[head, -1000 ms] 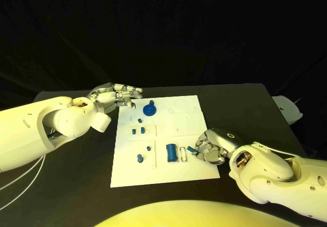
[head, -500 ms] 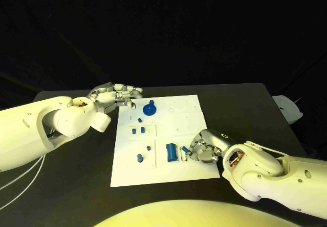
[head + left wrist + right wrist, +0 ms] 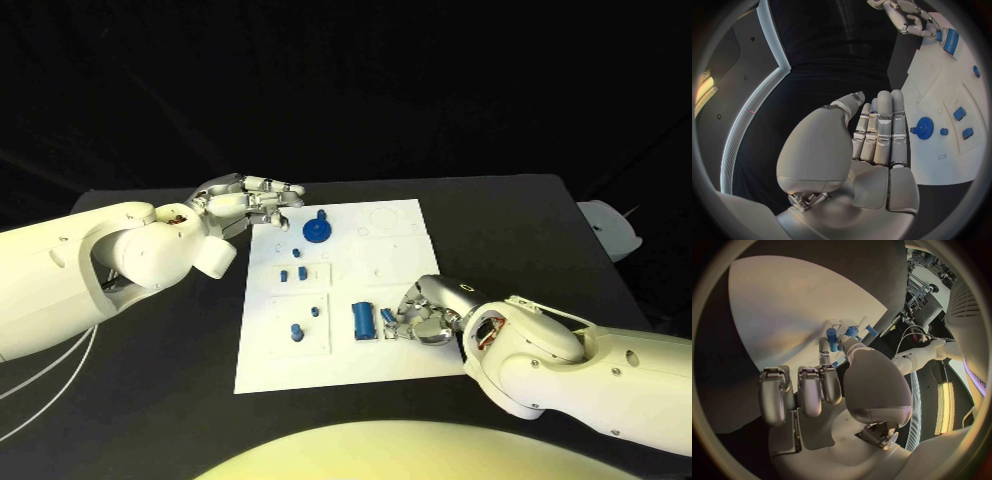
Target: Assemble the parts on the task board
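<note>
Now small blue part (image 3: pixel 388 318) pinched by right hand (image 3: pixel 433 318).

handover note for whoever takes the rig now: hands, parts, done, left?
Left hand: holds nothing, fingers straight together, beside the task board's far left corner.
Right hand: at the board's right edge, pinching a small blue part next to the blue block.
Blue gear stands at the board's far end; small blue pieces lie mid-board.
Done: cannot tell. Left: seat the pinched part, then the loose pieces.

One board, nine blue parts, two hands.
On the task board (image 3: pixel 378 265): one gear (image 3: pixel 316 234), one block (image 3: pixel 362 320), six small pieces besides the pinched one.
</note>
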Tool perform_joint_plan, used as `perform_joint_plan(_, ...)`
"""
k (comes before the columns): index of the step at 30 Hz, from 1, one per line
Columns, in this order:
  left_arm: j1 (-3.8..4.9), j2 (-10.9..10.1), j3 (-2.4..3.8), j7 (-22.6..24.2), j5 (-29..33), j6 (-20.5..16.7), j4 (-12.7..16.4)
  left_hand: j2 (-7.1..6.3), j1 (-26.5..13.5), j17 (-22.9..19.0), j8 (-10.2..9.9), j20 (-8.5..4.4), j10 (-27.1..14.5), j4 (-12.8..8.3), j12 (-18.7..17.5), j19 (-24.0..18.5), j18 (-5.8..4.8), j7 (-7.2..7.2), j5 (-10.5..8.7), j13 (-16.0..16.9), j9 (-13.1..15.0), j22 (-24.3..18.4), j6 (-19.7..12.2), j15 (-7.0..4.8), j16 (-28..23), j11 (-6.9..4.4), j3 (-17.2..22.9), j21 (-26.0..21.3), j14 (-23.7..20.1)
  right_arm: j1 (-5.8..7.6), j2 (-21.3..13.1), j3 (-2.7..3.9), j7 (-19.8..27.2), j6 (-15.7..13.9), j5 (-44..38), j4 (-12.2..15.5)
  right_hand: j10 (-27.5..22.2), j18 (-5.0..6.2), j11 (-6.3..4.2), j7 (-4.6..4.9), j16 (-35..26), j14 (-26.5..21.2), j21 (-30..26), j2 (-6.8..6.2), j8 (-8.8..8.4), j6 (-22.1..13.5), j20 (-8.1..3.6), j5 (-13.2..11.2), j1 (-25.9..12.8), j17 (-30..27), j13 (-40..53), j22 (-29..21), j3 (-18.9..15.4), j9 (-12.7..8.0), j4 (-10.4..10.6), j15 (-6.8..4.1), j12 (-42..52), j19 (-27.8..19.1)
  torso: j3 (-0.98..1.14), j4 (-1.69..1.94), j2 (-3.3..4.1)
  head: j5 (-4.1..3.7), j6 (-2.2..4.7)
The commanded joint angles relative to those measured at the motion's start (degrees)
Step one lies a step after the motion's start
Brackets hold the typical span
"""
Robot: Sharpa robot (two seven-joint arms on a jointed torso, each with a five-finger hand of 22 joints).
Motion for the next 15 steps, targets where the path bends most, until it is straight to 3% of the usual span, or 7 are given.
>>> perform_joint_plan(1, 0.02, 0.1, 0.02, 0.0, 0.2, 1.5, 0.2, 0.29, 0.1, 0.0, 0.1, -0.13, -0.3, 0.0, 0.2, 0.3, 0.29, -0.05, -0.19, -0.1, 0.1, -0.1, -0.5, 0.27, 0.1, -0.02, 0.4, -0.4, -0.2, -0.07, 0.2, 0.01, -0.5, 1.7, 0.6, -0.2, 3.1, -0.6, -0.2, 0.04, 0.3, 5.1, -0.3, -0.07, -0.19, 0.4, -0.39, 0.2, -0.8, 11.0, 10.7, 14.2, -0.1, 0.0, 0.6, -0.18, 0.2, 5.0, 0.0, 0.0, -0.01, -0.03, -0.09)
perform_joint_plan(15, 0.03, 0.0, 0.02, -0.3, 0.2, 1.6, 0.1, 0.29, 0.1, 0.0, 0.1, -0.13, -0.3, 0.0, 0.2, 0.3, 0.29, -0.05, -0.19, -0.1, 0.1, -0.1, -0.5, 0.27, 0.1, -0.02, 0.4, -0.4, -0.2, -0.07, 0.6, 0.01, -0.7, 4.6, 0.7, -0.9, 3.1, -0.53, -0.22, 0.01, 0.3, 5.1, -0.7, -0.05, -0.12, 0.6, -0.41, -0.1, -2.1, 10.9, 10.7, 14.1, -0.6, 0.0, 1.6, -0.21, 0.2, 4.8, 0.02, -0.03, -0.03, 0.01, -0.21)
